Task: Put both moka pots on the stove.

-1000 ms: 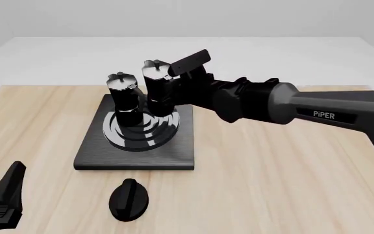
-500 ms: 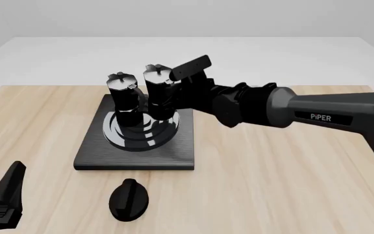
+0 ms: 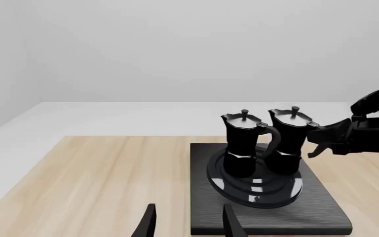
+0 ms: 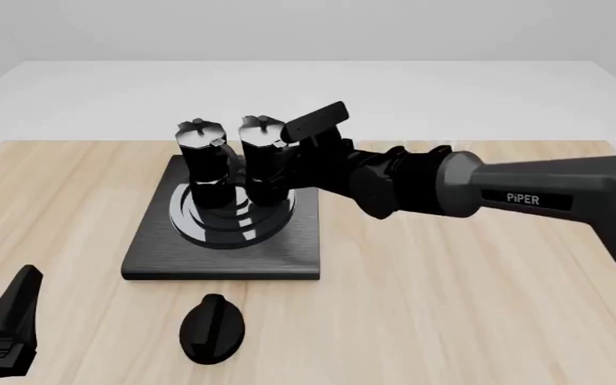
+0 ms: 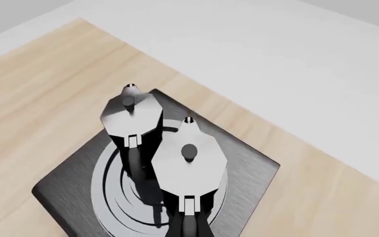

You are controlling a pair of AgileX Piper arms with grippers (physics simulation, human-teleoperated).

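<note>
Two black moka pots with silvery lids are side by side, the left one on the ringed top of the stove, the right one held just above it. The left moka pot is free. My right gripper is shut on the side handle of the right moka pot, whose base is just above the rings. In the right wrist view both lids show from above, the right moka pot nearest, the left moka pot beyond. My left gripper is open and empty at the table's near left corner, its fingertips pointing at the stove.
A black oval knob lies on the wooden table just in front of the stove. My right arm reaches across from the right edge above the table. The tabletop is light wood with a white floor beyond.
My right gripper is still lowering the right moka pot down towards the stove beside the other pot. The left arm has not moved.
</note>
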